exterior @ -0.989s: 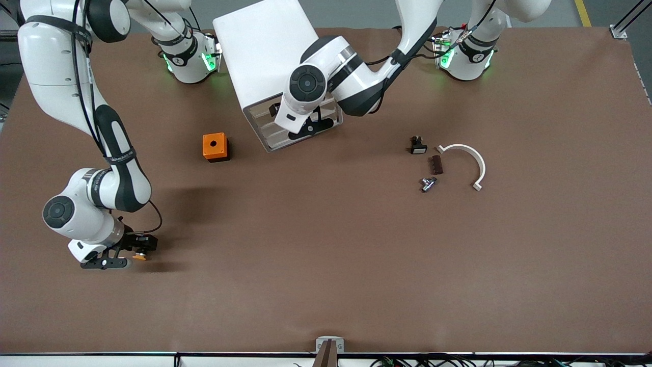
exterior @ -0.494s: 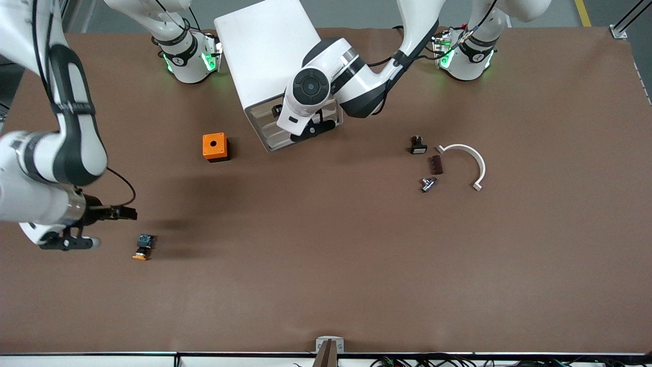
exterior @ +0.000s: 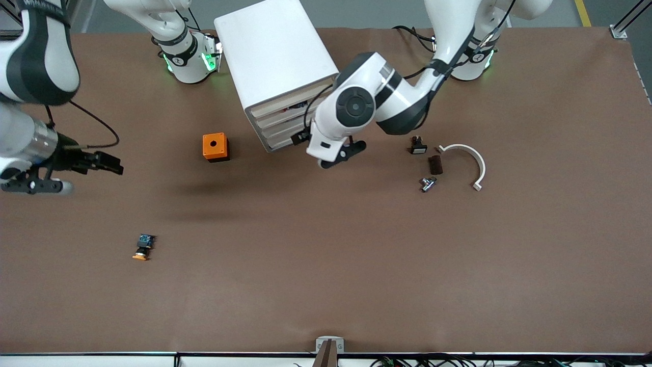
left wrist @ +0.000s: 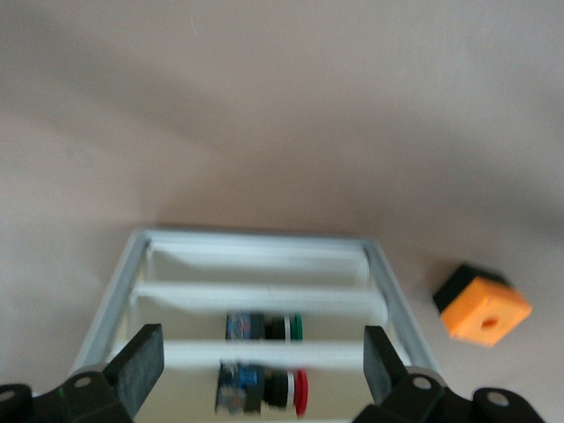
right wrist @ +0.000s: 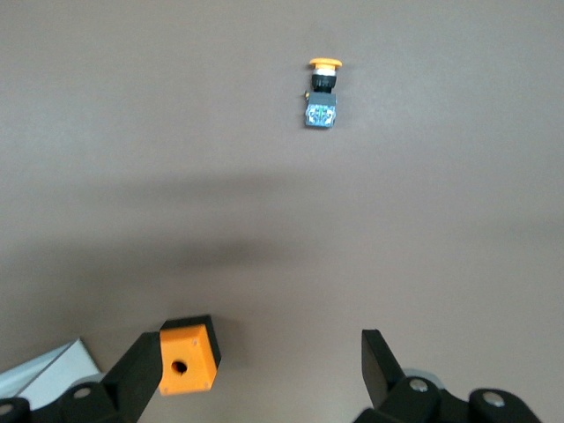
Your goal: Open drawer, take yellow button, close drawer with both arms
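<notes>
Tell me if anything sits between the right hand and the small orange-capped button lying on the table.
Nothing visible does. The open right hand hangs over bare brown table at the right arm's end, and the orange-capped button lies alone, nearer the front camera. The orange cube with a hole sits off that path.

A robotics lab or test bench: two glossy white arms (exterior: 377, 99) are bolted at one edge of a wide brown tabletop (exterior: 356, 255), their bases lit with green status lights and trailing black cables. A bare grey floor with a yellow line shows past the tabletop's edge, and small electrical parts lie loose near a white drawer cabinet (exterior: 275, 61)
</notes>
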{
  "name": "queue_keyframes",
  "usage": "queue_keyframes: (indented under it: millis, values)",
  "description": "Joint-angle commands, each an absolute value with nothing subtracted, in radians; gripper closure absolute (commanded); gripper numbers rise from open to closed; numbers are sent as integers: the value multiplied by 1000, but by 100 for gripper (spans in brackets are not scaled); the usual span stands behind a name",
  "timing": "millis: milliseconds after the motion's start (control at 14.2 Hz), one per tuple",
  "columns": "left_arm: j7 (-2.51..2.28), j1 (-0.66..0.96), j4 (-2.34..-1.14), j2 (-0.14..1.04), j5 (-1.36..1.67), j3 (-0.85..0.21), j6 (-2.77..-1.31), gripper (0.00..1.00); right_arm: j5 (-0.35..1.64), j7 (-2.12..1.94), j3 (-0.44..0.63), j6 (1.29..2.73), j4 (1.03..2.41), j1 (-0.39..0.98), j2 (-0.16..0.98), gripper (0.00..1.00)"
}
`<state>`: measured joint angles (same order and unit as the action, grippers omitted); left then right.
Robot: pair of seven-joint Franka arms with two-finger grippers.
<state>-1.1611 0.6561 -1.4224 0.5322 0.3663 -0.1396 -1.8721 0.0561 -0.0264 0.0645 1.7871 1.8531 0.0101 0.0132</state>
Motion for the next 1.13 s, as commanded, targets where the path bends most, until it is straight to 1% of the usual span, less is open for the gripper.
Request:
queue_keyframes:
  millis: [0, 141, 212, 353, 636, 706, 848, 918, 1059]
  values:
    - [-1161, 599, -1443, 492, 260, -143, -1875, 0, 31, -17, 63, 1750, 1911, 8, -87, 0]
    - [-1158, 546, -1443, 488, 163, -143, -1875, 0, -23, -18, 61, 1729, 1888, 11, -86, 0]
    - [-1158, 525, -1443, 483, 126, -143, -1875, 0, -26, -18, 61, 1706, 1867, 15, -80, 0]
    - [-1160, 477, -1443, 476, 54, -144, -1875, 0, -28, -11, 60, 1706, 1859, 37, -78, 0]
    - [-1157, 368, -1445, 442, 37, -156, -1865, 0, -25, -6, 61, 1683, 1800, 38, -63, 0]
    - [-1129, 344, -1447, 436, 38, -158, -1862, 0, -25, -12, 61, 1675, 1758, 37, -46, 0]
    - [-957, 295, -1439, 414, 40, -156, -1810, 0, -26, -11, 66, 1574, 1647, 29, -14, 0]
    - [-866, 260, -1442, 385, 43, -155, -1780, 0, -28, -11, 66, 1519, 1597, 29, -5, 0]
    - [-725, 184, -1442, 338, 44, -156, -1688, 0, -15, -9, 69, 1456, 1569, 32, -11, 0]
